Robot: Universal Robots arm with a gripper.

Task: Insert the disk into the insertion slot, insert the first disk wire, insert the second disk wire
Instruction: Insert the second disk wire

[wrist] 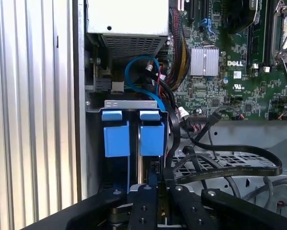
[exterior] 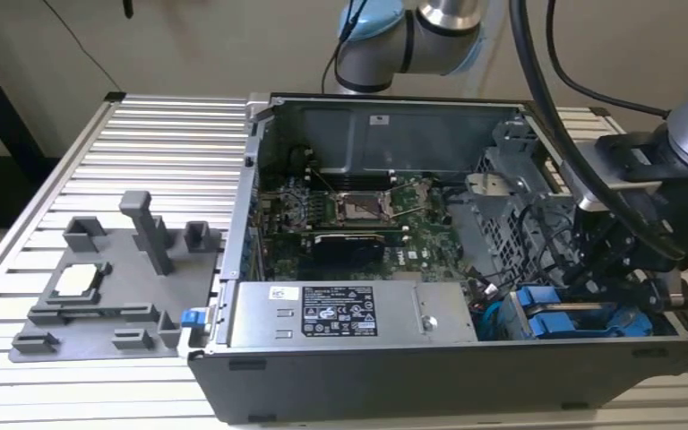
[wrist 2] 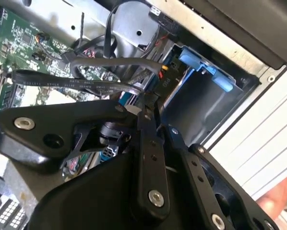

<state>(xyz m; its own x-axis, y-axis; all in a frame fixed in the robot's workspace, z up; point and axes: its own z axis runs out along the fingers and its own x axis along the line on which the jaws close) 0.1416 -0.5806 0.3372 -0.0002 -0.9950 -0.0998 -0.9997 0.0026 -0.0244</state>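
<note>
Two blue-fronted drives stand side by side in the grey metal drive cage, the insertion slot (wrist: pixel 129 104), at the case's front corner. The disk (wrist: pixel 152 136) is the one in line with my gripper; the similar second drive (wrist: pixel 116 136) sits beside it. Both blue fronts (exterior: pixel 554 313) also appear in the exterior view. My gripper (wrist: pixel 159 186) reaches down into the case just behind the disk. Its fingers are drawn together on the end of a flat black disk wire (wrist: pixel 230 168), which loops away from the cage. In the second wrist view the gripper (wrist 2: pixel 146 103) meets that wire (wrist 2: pixel 76 82) beside the blue carrier (wrist 2: pixel 201 67).
The silver power supply (exterior: pixel 350 313) lies along the case's front wall, the motherboard (exterior: pixel 344 210) behind it. A blue cable loop (wrist: pixel 138 67) and bundled wires crowd the space by the cage. A grey fixture (exterior: pixel 105 287) stands on the slatted table (exterior: pixel 141 143) at the exterior view's left.
</note>
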